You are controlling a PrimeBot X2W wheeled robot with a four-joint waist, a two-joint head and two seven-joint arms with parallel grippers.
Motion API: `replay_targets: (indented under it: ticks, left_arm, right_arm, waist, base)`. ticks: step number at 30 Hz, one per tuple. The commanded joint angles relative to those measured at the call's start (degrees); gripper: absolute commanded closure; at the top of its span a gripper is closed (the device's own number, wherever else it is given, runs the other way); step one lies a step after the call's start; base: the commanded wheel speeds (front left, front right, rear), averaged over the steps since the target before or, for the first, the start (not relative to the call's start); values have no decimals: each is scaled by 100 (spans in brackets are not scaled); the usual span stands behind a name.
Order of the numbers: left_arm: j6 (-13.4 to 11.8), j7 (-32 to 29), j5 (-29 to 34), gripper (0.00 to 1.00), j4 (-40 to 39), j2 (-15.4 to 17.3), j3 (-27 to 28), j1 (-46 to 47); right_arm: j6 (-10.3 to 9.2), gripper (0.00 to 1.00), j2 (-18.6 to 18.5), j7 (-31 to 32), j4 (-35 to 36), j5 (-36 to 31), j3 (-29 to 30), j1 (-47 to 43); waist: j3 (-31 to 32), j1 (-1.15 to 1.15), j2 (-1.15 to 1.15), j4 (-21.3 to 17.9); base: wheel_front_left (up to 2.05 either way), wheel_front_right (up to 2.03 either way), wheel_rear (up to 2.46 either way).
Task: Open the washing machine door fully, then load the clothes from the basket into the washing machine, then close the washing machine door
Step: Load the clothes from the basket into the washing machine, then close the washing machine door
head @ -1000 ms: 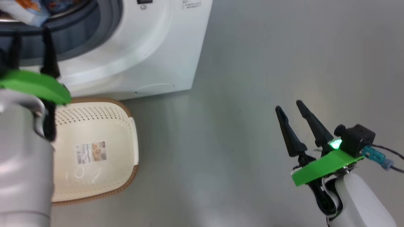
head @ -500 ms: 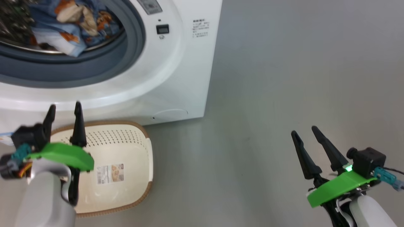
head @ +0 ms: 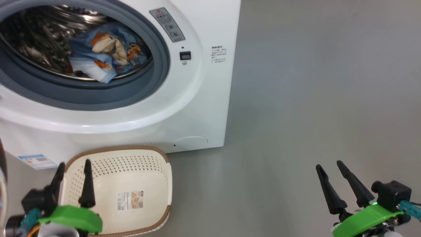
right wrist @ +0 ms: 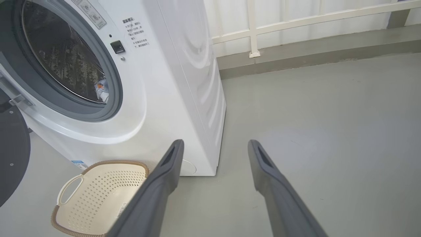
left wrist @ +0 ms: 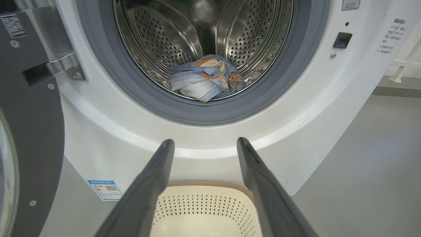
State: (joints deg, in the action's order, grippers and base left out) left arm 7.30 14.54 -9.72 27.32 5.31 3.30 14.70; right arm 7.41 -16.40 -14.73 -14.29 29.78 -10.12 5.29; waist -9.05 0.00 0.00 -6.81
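Note:
The white washing machine (head: 197, 98) stands with its round mouth uncovered. The clothes (head: 105, 57), a light blue bundle with orange prints, lie inside the steel drum, also in the left wrist view (left wrist: 205, 79). The black washing machine door (left wrist: 29, 125) hangs swung out at the left on its hinge. The cream basket (head: 144, 177) sits on the floor in front of the machine, holding nothing. My left gripper (head: 74, 166) is open above the basket's left part. My right gripper (head: 329, 166) is open over bare floor to the right.
Grey floor (head: 312, 98) spreads to the right of the machine. A white railing and wall base (right wrist: 296, 23) run behind it. A blue sticker (head: 34, 161) marks the machine's lower front. The round service flap (head: 190, 141) sits near its bottom right corner.
The head camera has tilted up, bringing the drum and clothes into fuller sight. My left gripper has drawn back from the drum mouth to above the basket. Both grippers stay open.

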Motion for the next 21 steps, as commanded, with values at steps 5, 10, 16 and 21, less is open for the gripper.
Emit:
replay_targets:
  ticks: [5, 10, 16, 21]
  left_arm:
    - [12, 46, 14, 0, -591, 94, 374, -546]
    - [10, 46, 38, 0, -872, 41, 489, -892]
    - [11, 46, 47, 0, -1079, -33, 596, -1092]
    - [12, 46, 59, 0, -1140, -64, 622, -1111]
  right_arm:
    - [8, 0, -170, -27, 177, 89, -6, -224]
    - [8, 0, -183, -27, 201, 87, 29, -313]
    - [8, 0, -185, -27, 229, 76, 41, -374]
    - [8, 0, -192, -27, 236, 71, 36, -372]
  waist:
    - [239, 0, 0, 86]
    - [301, 0, 0, 84]
    - [329, 0, 0, 77]
    - [320, 0, 0, 71]
  base:
    - [0, 0, 0]
    - [0, 0, 0]
    - [0, 0, 0]
    - [0, 0, 0]
